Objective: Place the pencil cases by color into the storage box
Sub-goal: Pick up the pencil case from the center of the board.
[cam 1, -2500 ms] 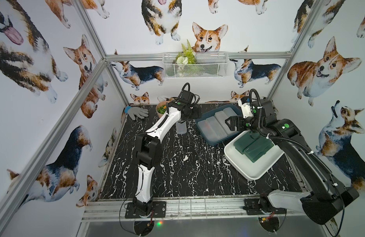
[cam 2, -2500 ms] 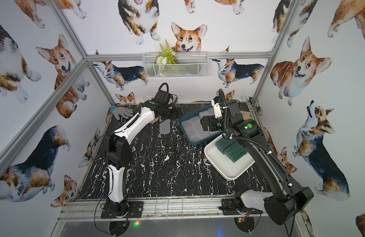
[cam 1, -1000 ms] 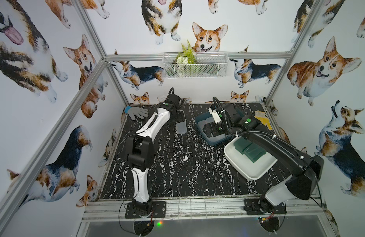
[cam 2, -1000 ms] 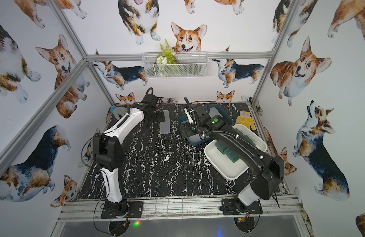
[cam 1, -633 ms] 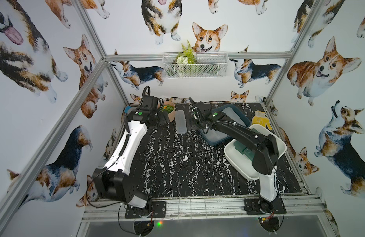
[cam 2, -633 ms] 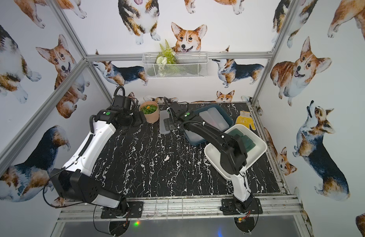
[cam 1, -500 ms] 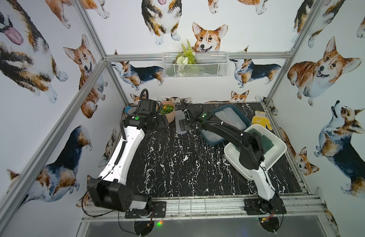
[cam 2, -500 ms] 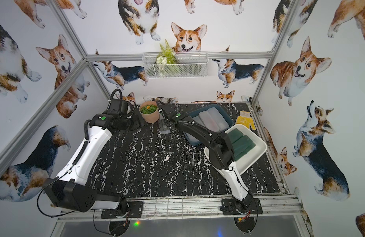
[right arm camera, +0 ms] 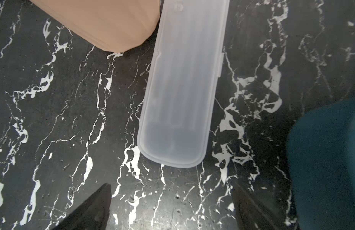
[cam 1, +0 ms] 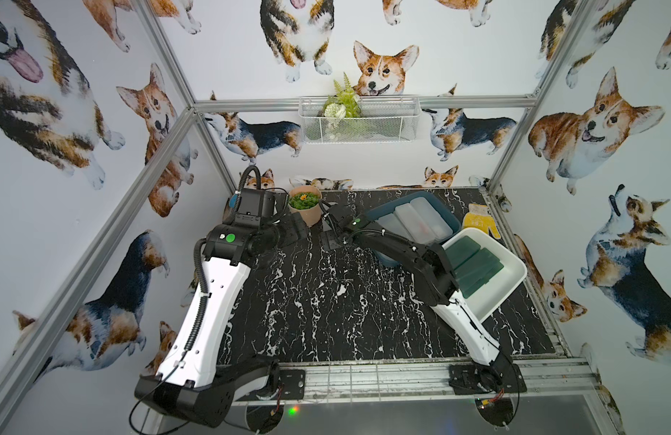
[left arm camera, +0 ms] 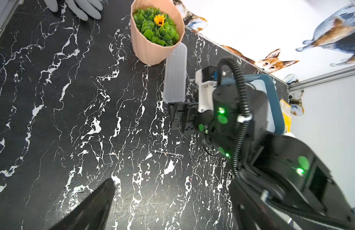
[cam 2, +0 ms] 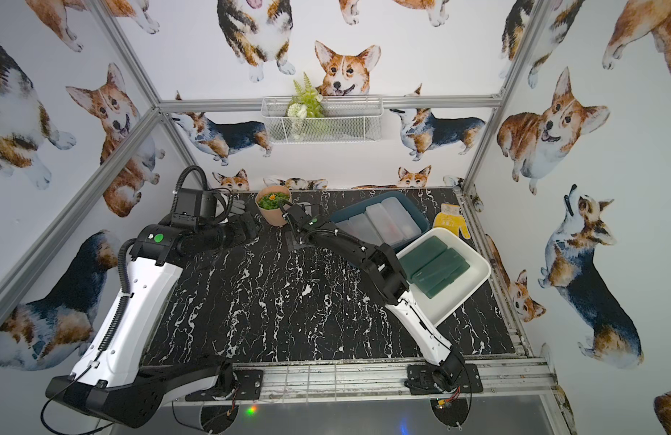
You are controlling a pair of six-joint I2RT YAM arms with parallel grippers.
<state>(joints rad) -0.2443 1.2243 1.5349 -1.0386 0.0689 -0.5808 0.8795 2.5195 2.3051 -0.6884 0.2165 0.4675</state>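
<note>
right tool, jaws apart, is hovering short of the frosted case by the pot; left tool is gaping over open surface.

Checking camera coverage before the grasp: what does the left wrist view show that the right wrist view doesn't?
Left wrist only: the grey glove, the green plants, and the right arm covering the near end of the frosted pencil case.

Right wrist only: that rounded near end uncovered, with the right gripper open before it.

Both: the case beside the peach pot, the blue storage box and the marble table.
</note>
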